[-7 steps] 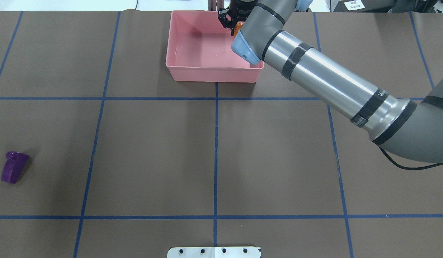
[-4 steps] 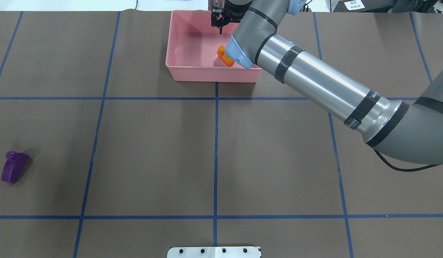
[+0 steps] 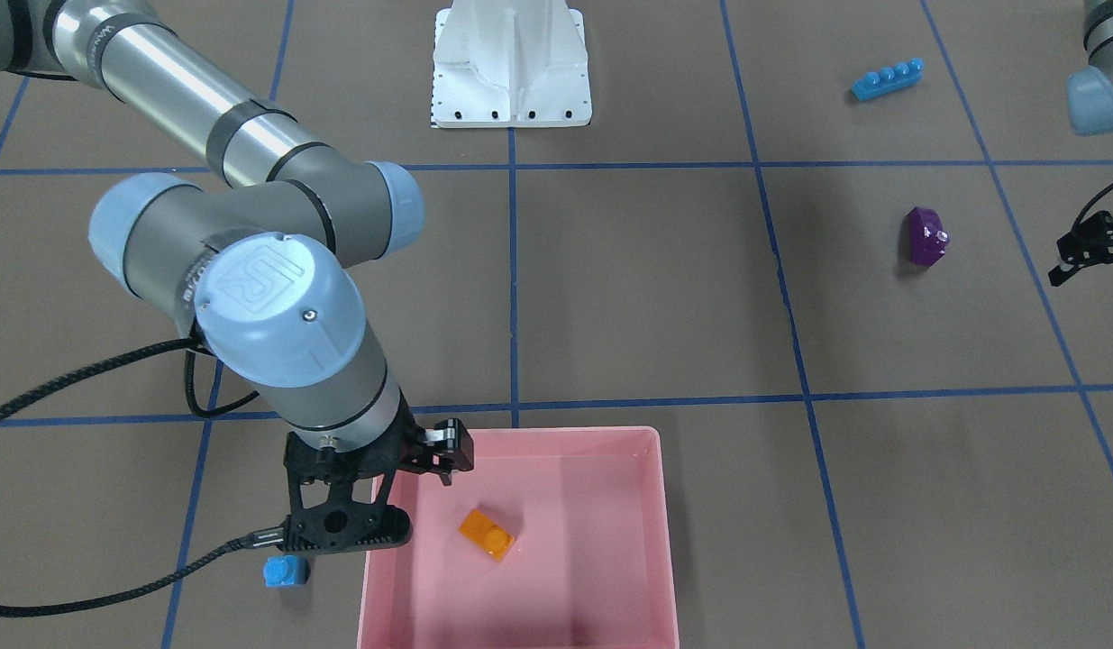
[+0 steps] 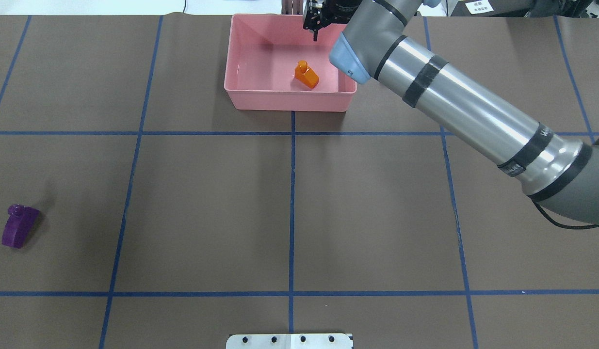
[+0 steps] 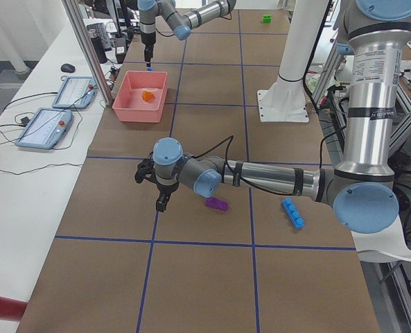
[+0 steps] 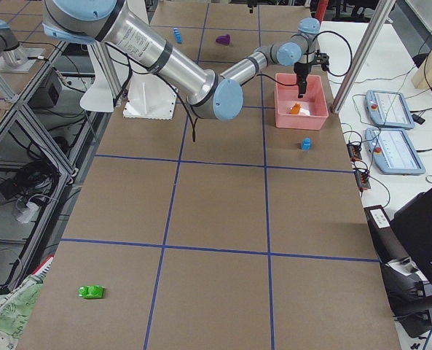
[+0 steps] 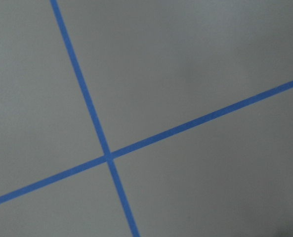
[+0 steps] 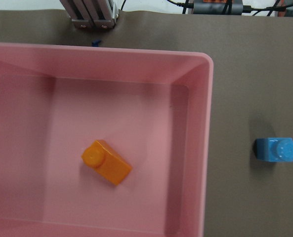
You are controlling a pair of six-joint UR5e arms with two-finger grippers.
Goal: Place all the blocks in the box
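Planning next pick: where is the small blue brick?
The small blue brick lies outside the box, beside its right wall in the right wrist view.

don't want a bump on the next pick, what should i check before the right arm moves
1. Orange brick lying inside the tray: ok.
2. Right gripper open and empty: ok.
3. Small blue brick free on the table beside the tray, nothing on it: ok.
4. All bricks in the tray: not ok; small blue, purple wedge, long blue brick and green brick are outside.
5. Left gripper open or shut: cannot tell.
6. Arms well apart: ok.
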